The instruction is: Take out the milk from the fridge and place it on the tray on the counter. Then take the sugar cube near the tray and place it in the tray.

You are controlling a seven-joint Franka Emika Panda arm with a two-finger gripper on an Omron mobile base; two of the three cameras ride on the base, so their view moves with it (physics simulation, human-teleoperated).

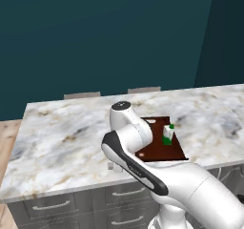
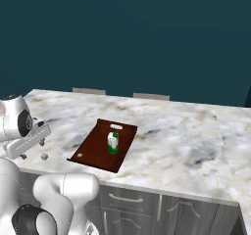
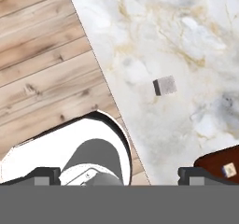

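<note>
A dark teal wall [image 1: 105, 37] stood behind the surface. Light wooden plank floor [image 3: 42, 64] lay beside it. Dark grey drawers [image 2: 162, 207] with silver handles [image 1: 47, 207] ran beneath, and two grey chair backs [image 2: 88, 90] showed at the far edge.

green-and-white milk [image 2: 113, 142] stands upright on the reddish-brown tray [image 2: 93, 151]; tiny sugar cube [image 2: 44, 156] lies on the counter [image 2: 186, 131] nearby.

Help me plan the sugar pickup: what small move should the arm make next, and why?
Probably lower the open gripper over the sugar cube and center it. The milk already stands on the tray, while the cube lies loose on the counter beside it, not yet between the fingers.
</note>
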